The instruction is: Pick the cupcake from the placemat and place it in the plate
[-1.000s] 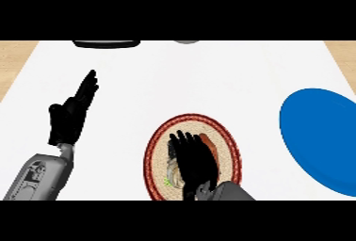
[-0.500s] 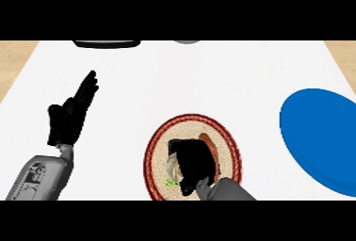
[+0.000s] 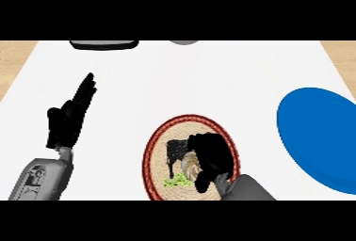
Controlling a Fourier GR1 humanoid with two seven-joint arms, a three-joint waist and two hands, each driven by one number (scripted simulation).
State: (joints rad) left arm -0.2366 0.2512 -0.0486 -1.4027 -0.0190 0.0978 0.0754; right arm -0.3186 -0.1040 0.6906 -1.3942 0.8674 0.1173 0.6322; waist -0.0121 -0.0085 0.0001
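1. Judged risk: the right hand (image 3: 210, 153) sits over the cupcake (image 3: 188, 165), so a lift from here could tip it or nudge it across the placemat (image 3: 154, 146).
2. The cupcake lies on the placemat, mostly hidden beneath the right hand. Whether that hand has closed cannot be told.
3. The blue plate (image 3: 313, 136) lies well apart, to the right.
4. The left hand (image 3: 68, 120) rests spread at the left of the desk (image 3: 208, 80).

The right hand (image 3: 212, 155) is covering most of the cupcake (image 3: 189, 165). The view's right edge is cutting off the blue plate (image 3: 313, 136).
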